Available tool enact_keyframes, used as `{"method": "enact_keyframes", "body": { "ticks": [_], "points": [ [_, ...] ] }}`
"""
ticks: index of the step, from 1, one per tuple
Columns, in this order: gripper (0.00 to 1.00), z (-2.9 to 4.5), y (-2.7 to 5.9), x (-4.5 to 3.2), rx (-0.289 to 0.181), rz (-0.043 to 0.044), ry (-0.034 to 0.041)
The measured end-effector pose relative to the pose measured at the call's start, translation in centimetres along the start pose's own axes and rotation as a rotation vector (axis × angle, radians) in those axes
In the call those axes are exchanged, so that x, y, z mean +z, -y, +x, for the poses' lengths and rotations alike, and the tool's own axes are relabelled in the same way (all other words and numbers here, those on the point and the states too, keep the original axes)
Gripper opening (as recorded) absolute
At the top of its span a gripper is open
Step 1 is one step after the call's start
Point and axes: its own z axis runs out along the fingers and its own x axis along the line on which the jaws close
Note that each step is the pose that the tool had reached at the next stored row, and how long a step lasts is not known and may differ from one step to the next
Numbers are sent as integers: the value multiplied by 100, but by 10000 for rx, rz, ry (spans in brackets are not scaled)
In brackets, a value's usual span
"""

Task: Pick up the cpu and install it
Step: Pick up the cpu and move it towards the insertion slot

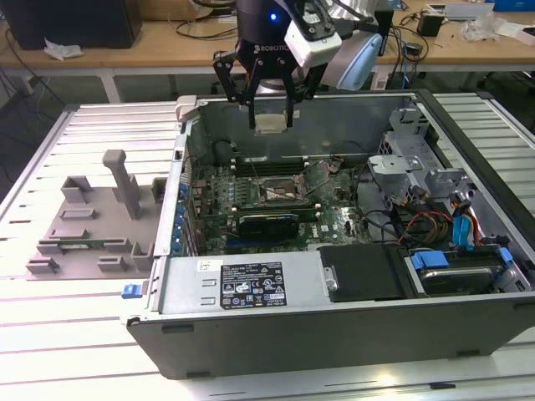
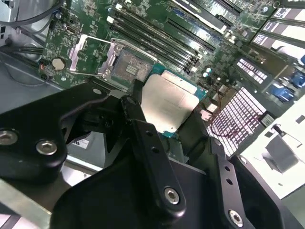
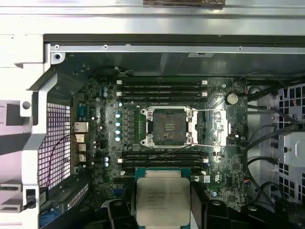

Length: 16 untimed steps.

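Note:
My gripper (image 1: pixel 272 124) hangs above the open computer case, shut on the cpu (image 1: pixel 272 124), a small flat square chip with a silvery top. The same cpu (image 2: pixel 167 105) sits between the black fingers (image 2: pixel 143 138) in the second wrist view, and the cpu (image 3: pixel 162 200) shows with green edges in the first wrist view. Below it, the motherboard socket (image 1: pixel 282 192) lies open, its metal frame folded back. The socket (image 3: pixel 167 126) is dark and empty in the first wrist view. The cpu is held well above the board, apart from the socket.
The computer case (image 1: pixel 251 334) stands open on a slatted table. A grey plastic fixture tray (image 1: pixel 92 225) with upright posts lies at the exterior view's left. Drive cages and cables (image 1: pixel 435 200) fill the case at the exterior view's right. Memory slots (image 3: pixel 162 88) flank the socket.

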Motion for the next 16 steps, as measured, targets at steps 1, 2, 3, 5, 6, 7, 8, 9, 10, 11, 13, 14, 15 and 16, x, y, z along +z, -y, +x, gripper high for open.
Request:
{"method": "enact_keyframes", "body": {
  "ticks": [1,2,3,5,6,7,8,9,10,11,13,14,15,16],
  "points": [
    [55,-8,0,20,0,2,-2],
    [55,-17,1,41,0,3,-4],
    [55,-31,0,82,0,5,-7],
    [55,-42,-18,156,2,4,-7],
    [55,-43,-25,171,0,4,-8],
    [55,-44,-36,195,0,5,-8],
    [55,-44,-43,210,0,6,-8],
    [55,-45,-49,230,0,3,-7],
    [55,-45,-59,254,0,5,-8],
    [55,-45,-73,284,0,5,-8],
    [55,-45,-94,323,-1,5,-8],
    [55,-44,-156,395,-3,5,-9],
    [55,-44,-202,465,-6,3,-7],
    [55,-47,-217,496,-7,5,-8]
  ]
}}
